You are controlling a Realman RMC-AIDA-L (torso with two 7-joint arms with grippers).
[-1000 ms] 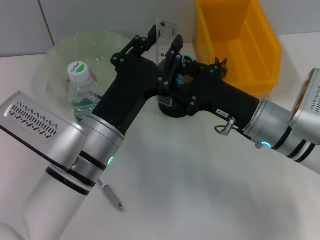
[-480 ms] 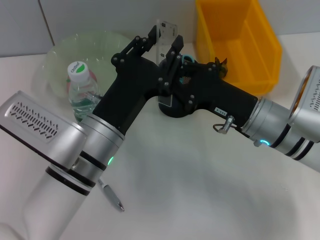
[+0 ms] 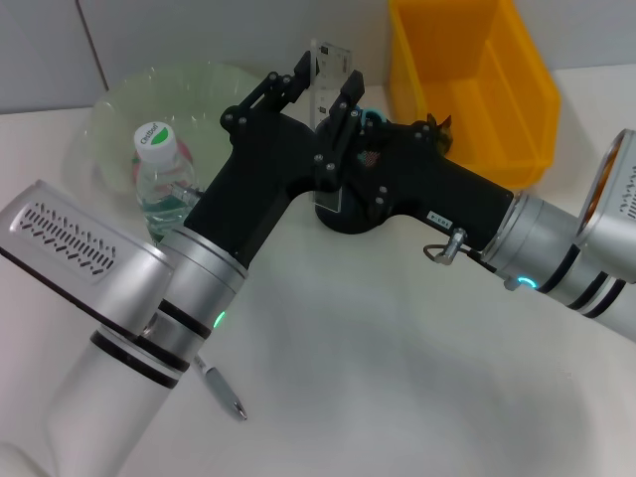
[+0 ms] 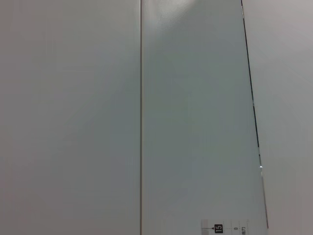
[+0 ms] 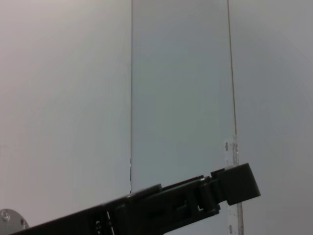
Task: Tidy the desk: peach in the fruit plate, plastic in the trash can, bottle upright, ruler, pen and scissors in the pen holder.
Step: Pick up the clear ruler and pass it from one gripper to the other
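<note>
My left gripper [image 3: 325, 78] reaches over the black pen holder [image 3: 350, 219], its fingers against the two edges of the clear ruler [image 3: 333, 55]. The ruler stands upright with its lower end down in the holder, and its "15" mark [image 4: 218, 228] shows in the left wrist view. My right gripper [image 3: 343, 164] lies across the holder from the right, its tips hidden behind the left one. Teal scissors handles [image 3: 374, 116] stick up behind it. The bottle [image 3: 159, 179] stands upright by the fruit plate [image 3: 199, 84]. The pen [image 3: 222, 389] lies on the table. Peach and plastic are hidden.
A yellow bin [image 3: 477, 89] stands at the back right, close behind my right arm. My left arm crosses the table's left side from the near corner. A grey wall runs along the back edge.
The right gripper has closed further. The left gripper and the ruler have stayed where they were.
</note>
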